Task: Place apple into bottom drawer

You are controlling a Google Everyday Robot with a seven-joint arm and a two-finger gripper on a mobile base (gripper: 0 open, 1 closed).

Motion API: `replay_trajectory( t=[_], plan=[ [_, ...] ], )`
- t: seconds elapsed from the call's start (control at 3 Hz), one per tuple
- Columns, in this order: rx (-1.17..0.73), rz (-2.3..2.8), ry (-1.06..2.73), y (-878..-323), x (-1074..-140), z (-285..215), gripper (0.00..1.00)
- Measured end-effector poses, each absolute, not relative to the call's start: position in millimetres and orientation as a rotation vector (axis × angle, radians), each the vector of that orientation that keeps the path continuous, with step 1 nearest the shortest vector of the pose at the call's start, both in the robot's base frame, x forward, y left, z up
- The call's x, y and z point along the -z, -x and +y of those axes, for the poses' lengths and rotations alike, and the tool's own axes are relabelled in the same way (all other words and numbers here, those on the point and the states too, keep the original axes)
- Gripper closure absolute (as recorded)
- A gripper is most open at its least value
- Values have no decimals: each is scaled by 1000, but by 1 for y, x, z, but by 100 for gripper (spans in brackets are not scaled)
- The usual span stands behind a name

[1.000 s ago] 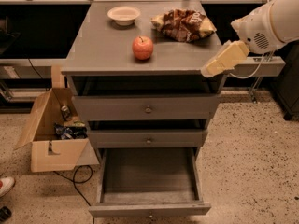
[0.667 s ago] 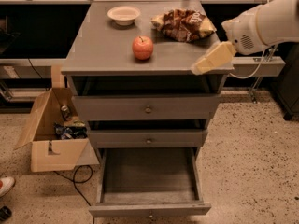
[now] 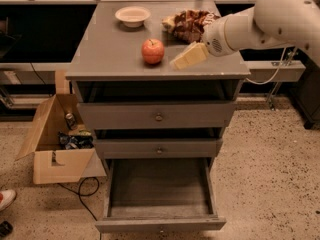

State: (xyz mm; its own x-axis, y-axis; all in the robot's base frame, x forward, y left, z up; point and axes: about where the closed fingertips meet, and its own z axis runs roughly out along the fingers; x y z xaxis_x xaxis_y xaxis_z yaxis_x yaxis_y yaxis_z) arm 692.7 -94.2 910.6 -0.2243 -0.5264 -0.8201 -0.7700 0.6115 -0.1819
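The apple (image 3: 153, 51) is red-orange and round and stands on the grey cabinet top (image 3: 110, 54), near the middle. My gripper (image 3: 181, 62) comes in from the right on a white arm and hangs just right of the apple, close to it and apart from it. The bottom drawer (image 3: 159, 190) is pulled out, with a bare grey floor. The two drawers above it are shut.
A cream bowl (image 3: 132, 15) stands at the back of the top. A brown crumpled bag (image 3: 192, 24) lies at the back right. An open cardboard box (image 3: 55, 139) with items stands on the floor to the left. A cable runs on the floor.
My gripper has moved left over the cabinet top, from beyond the right edge to just beside the apple. The apple has not moved.
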Motion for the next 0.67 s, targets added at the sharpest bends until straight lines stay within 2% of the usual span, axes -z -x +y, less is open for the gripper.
replay_trajectory(
  t=[0.67],
  plan=[
    [-437,1884,968,-756,-871,-47,0]
  ],
)
